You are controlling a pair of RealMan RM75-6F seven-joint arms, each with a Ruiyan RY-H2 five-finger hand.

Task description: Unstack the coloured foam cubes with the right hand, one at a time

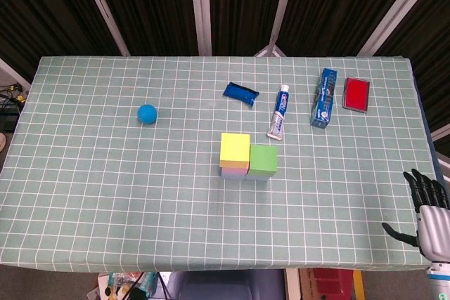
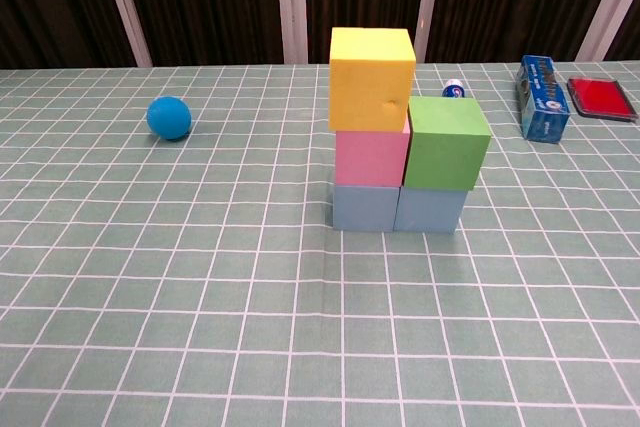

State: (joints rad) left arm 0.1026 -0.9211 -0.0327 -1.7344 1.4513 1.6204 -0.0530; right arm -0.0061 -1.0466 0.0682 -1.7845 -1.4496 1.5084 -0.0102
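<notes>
Two foam stacks stand side by side at mid-table. The left stack has a yellow cube (image 2: 371,78) on a pink cube (image 2: 371,158) on a light blue cube (image 2: 365,208). The right stack is a green cube (image 2: 446,142) on another light blue cube (image 2: 431,210). From above, the yellow cube (image 1: 235,149) and green cube (image 1: 264,159) hide those beneath. My right hand (image 1: 427,209) hovers at the table's front right edge, fingers spread, holding nothing, far from the cubes. The left hand is out of sight.
A blue ball (image 1: 146,113) lies to the left. Behind the stacks are a dark blue packet (image 1: 241,93), a toothpaste tube (image 1: 279,110), a blue box (image 1: 324,97) and a red block (image 1: 356,93). The checked green tablecloth (image 1: 105,194) covers the table.
</notes>
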